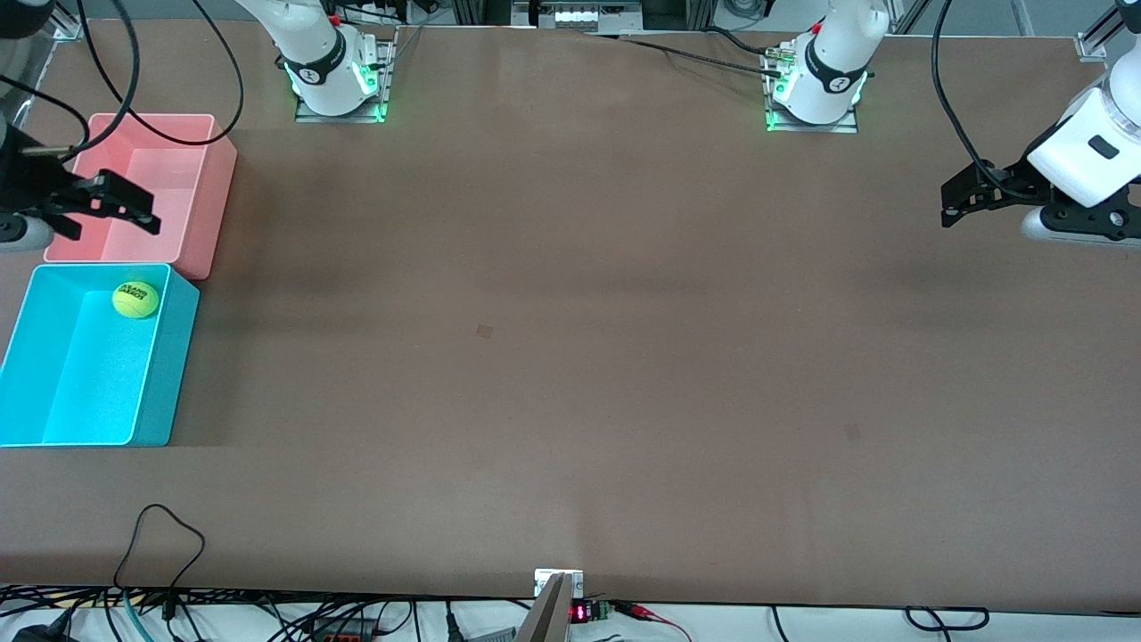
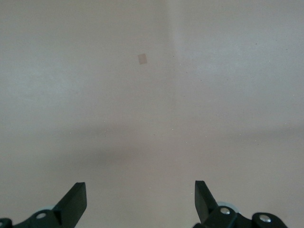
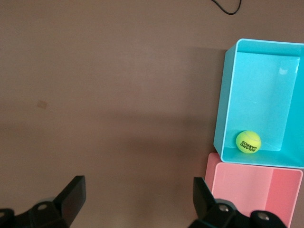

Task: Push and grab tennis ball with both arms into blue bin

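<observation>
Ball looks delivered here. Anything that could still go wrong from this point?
Little, probably. The tennis ball lies in the blue bin, in the corner by the pink bin. The right hand, open, hangs over bare table beside the bins; a low retreat might clip a bin wall and jolt both bins. The left hand, open, waits over bare table at the left arm's end, so it poses little risk.

brown table [image 1: 570, 357]: blue bin [image 1: 165, 374], pink bin [image 1: 209, 214] beside it, seemingly touching, right arm's end.
</observation>
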